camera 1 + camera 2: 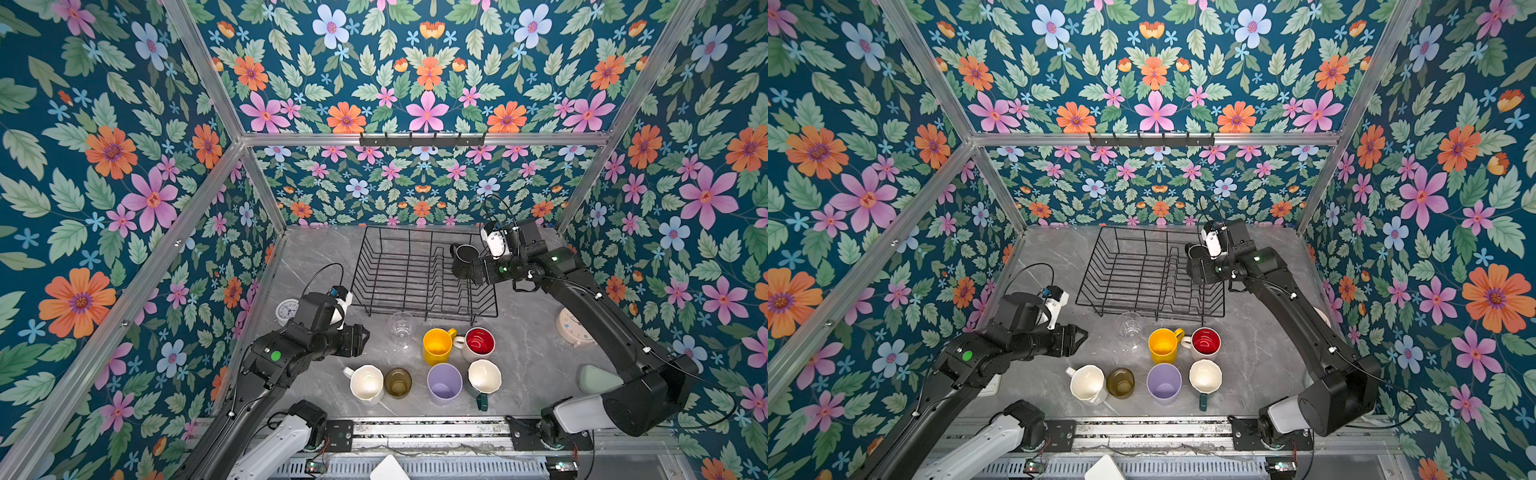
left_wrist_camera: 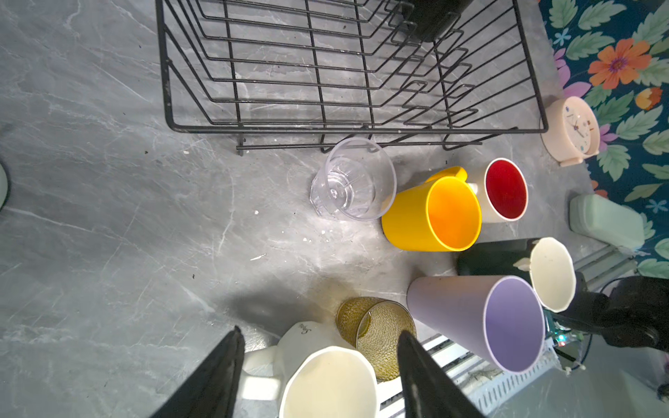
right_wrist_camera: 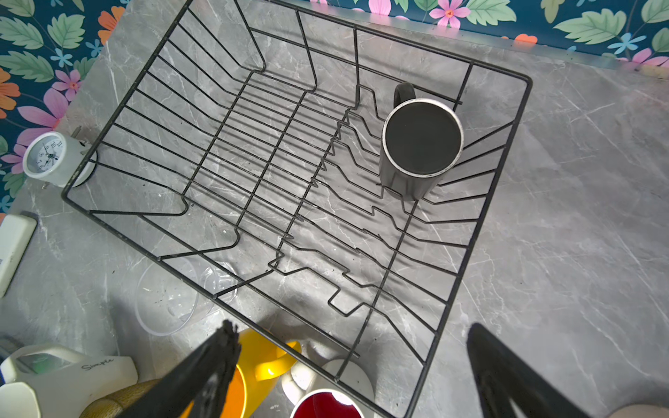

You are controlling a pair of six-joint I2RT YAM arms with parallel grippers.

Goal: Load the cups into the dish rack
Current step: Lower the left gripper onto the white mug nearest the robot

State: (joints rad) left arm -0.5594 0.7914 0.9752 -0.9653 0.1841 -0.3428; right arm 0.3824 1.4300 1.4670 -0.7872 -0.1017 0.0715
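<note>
While my left claw (image 1: 366, 337) hangs part open and empty near the white mug (image 1: 366, 384) by the tabletop's front edge, caution applies: descending off-centre would likely knock the olive glass (image 1: 397, 383) just beside it. My right claw (image 3: 351, 327), wide open and empty, hangs over the dish rack (image 2: 289, 128); the black mug (image 3: 421, 139) stands in its right rear corner.

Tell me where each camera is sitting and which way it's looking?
Top views: high above the robot's base, looking down at the dish rack on the table; the left arm and right arm show.
Left wrist: on the left arm, looking down past the open left claw at the white mug.
Right wrist: on the right arm, looking down into the dish rack at the black mug; the open right claw shows.
Shared: both wrist views show the dish rack and the yellow mug.
</note>
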